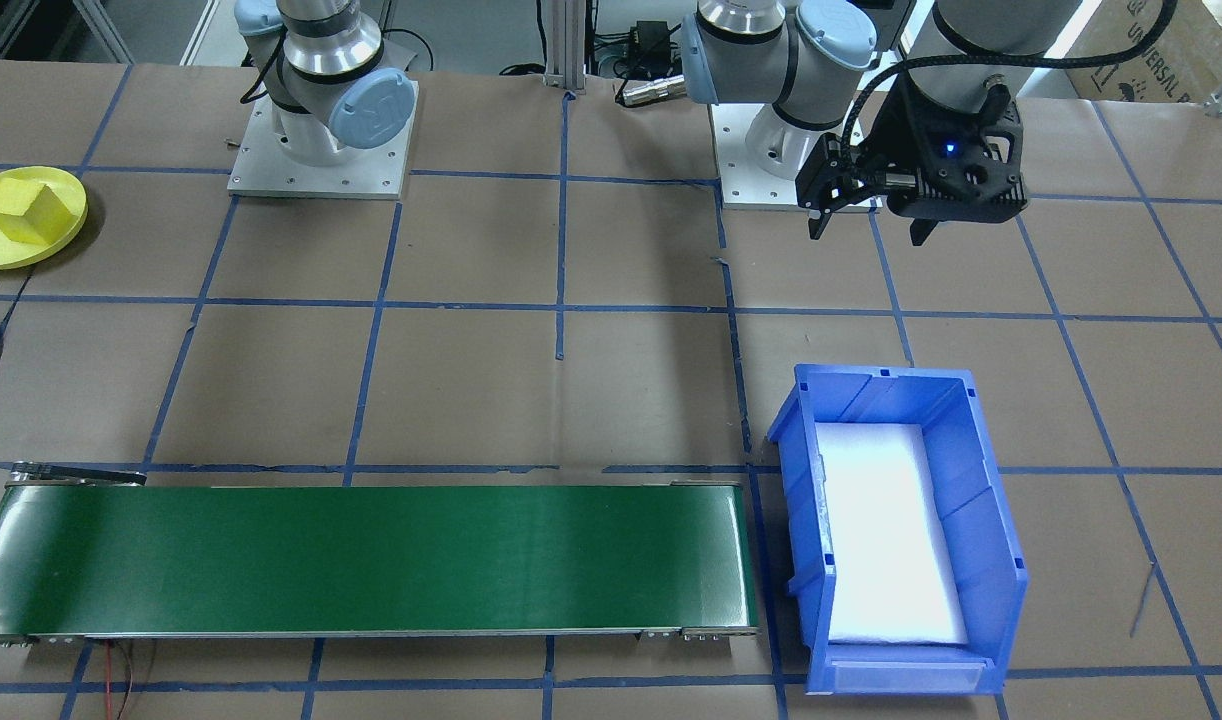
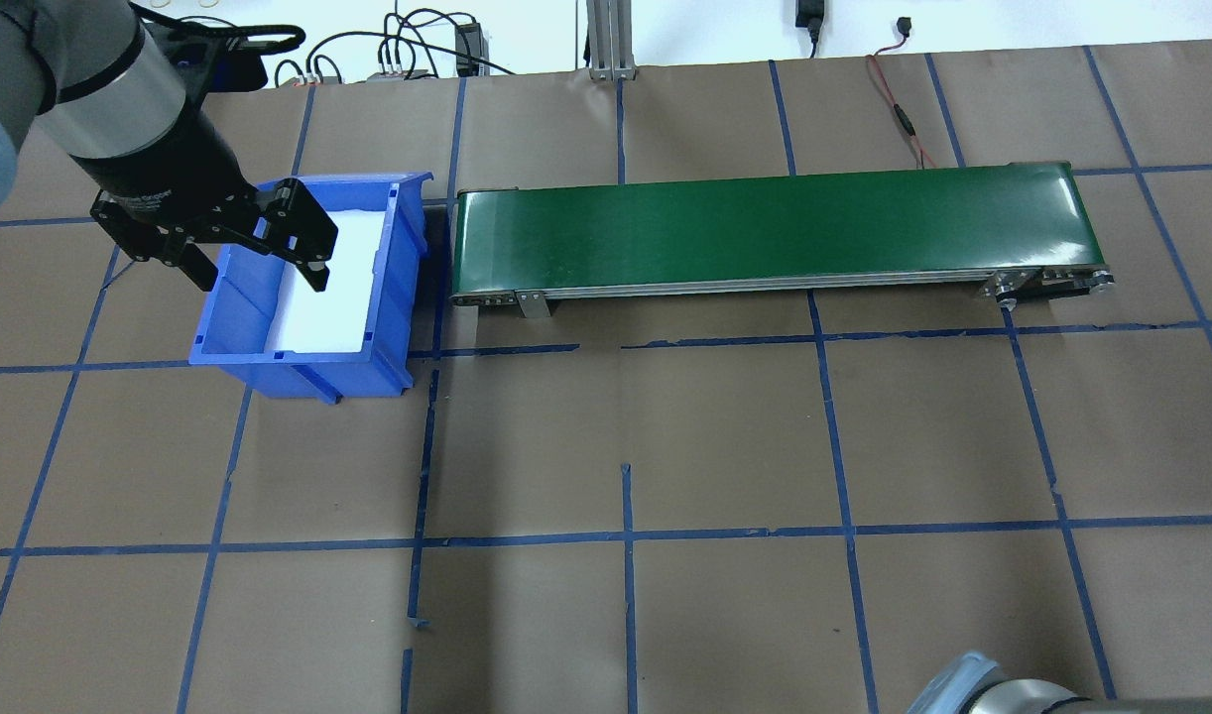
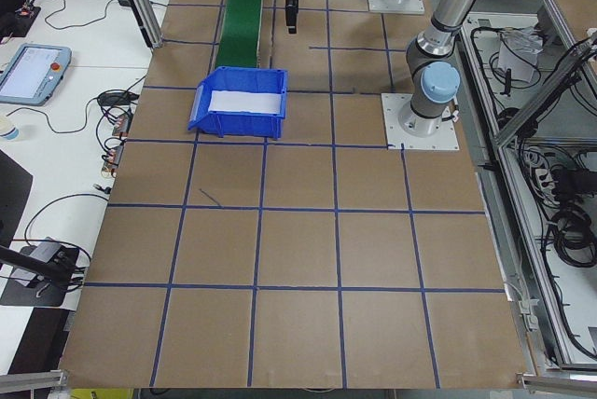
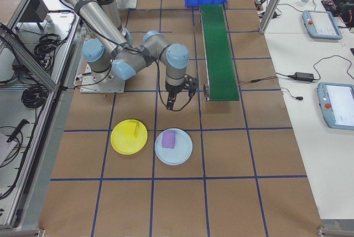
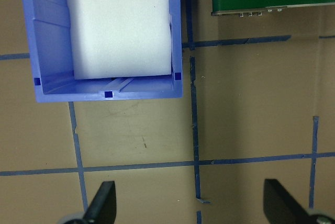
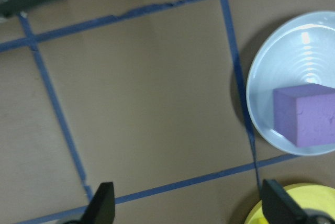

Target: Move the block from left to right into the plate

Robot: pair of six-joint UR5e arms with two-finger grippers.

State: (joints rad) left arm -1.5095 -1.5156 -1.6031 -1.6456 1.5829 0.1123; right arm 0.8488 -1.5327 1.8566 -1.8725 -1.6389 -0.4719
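Two plates [image 4: 129, 136] [image 4: 173, 146], one block each [image 4: 128, 131] [image 4: 168, 139]; both tools [image 5: 189, 203] [image 6: 186, 203] spread, empty.

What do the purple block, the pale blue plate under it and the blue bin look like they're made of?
The purple block looks like matte foam: soft edges, a faintly pitted face. The pale blue plate seems glossy moulded plastic, with highlights and concentric rings. The blue bin looks like rigid, slightly shiny plastic with moulded ribs; the white pad lining it looks like fine-grained foam, though that is less certain.
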